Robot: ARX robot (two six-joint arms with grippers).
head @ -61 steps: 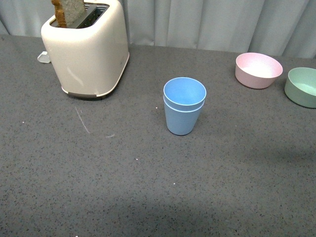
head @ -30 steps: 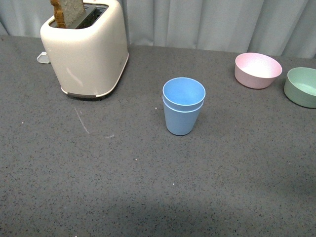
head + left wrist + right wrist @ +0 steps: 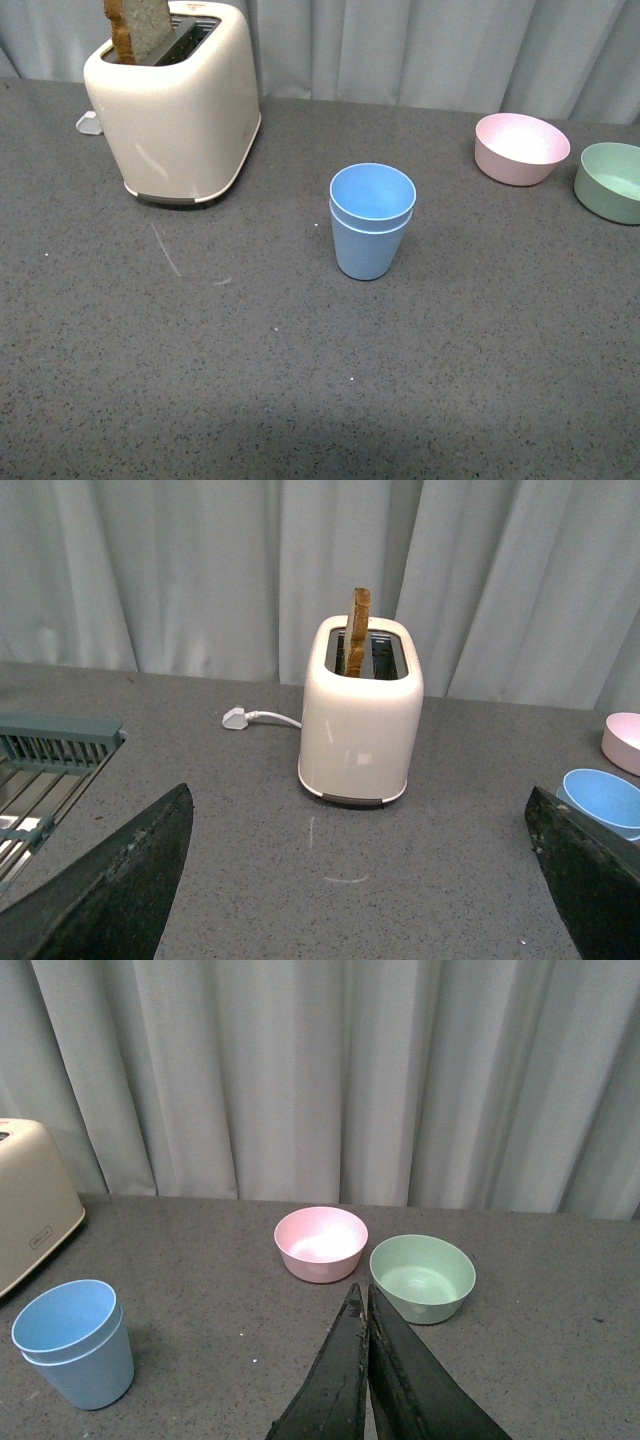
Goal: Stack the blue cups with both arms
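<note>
The two blue cups (image 3: 371, 222) stand nested, one inside the other, upright in the middle of the grey table. They also show in the right wrist view (image 3: 73, 1342) and, partly, in the left wrist view (image 3: 603, 800). Neither arm shows in the front view. My left gripper (image 3: 360, 830) is open and empty, its jaws wide apart, well back from the toaster and the cups. My right gripper (image 3: 362, 1300) is shut and empty, raised over the table short of the bowls, apart from the cups.
A cream toaster (image 3: 178, 100) with a slice of bread (image 3: 137, 27) stands at the back left, its plug (image 3: 236, 718) beside it. A pink bowl (image 3: 521, 147) and a pale green bowl (image 3: 611, 181) sit at the back right. A dish rack (image 3: 45, 770) shows in the left wrist view.
The whole front view has shifted slightly downward in the picture. The nested cups, toaster and bowls keep their places on the table.
</note>
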